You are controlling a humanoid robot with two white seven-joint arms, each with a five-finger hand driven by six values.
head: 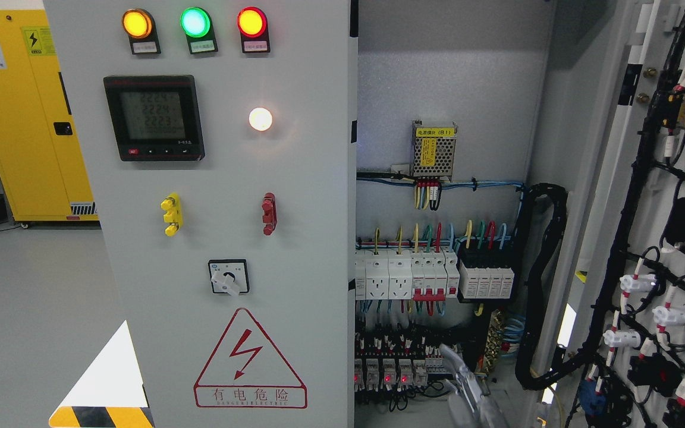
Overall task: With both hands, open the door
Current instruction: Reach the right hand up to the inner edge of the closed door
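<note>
The grey cabinet's left door (229,249) is closed and faces me, with four lamps, a meter, two handles and a rotary switch on it. The right door (610,196) stands swung open to the right, its wired inner side showing. The cabinet interior (455,83) is exposed between them. My right hand (467,386) rises from the bottom edge in front of the lower interior, its silver fingers (451,358) stretched upward and holding nothing, touching neither door. The left hand does not show.
Inside are rows of breakers (431,276), a small power supply (433,151) and a black cable conduit (541,285) along the right edge. A yellow storage cabinet (21,131) stands at the far left on grey floor (33,309).
</note>
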